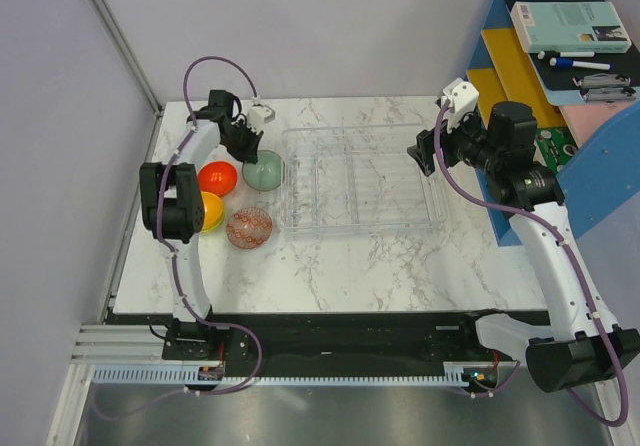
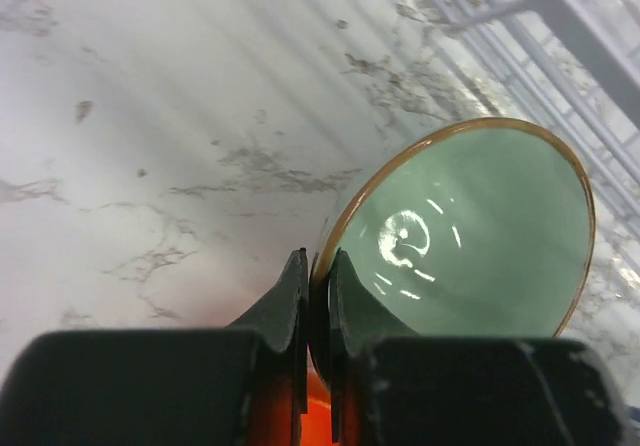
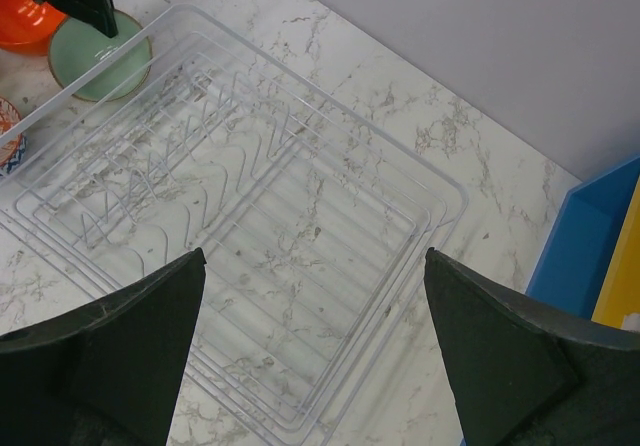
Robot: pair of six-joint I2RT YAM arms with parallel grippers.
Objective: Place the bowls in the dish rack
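My left gripper (image 1: 247, 143) is shut on the back-left rim of the pale grey-green bowl (image 1: 263, 169), just outside the left wall of the clear dish rack (image 1: 436, 211). In the left wrist view the fingers (image 2: 290, 301) pinch that bowl's (image 2: 470, 236) rim. The red-orange bowl (image 1: 217, 177) sits beside it. The orange-yellow bowl (image 1: 212, 209) is partly hidden by the left arm. The patterned bowl (image 1: 249, 227) lies in front. The lime green bowl shows partly beneath the orange-yellow bowl. My right gripper (image 1: 420, 154) is open and empty above the rack's right end (image 3: 440, 191).
A blue shelf unit (image 1: 520, 76) with a book (image 1: 570, 24) and pens stands at the right, close to the right arm. Grey walls close the back and left. The right wrist view shows the grey-green bowl (image 3: 105, 61) and red-orange bowl (image 3: 25, 16).
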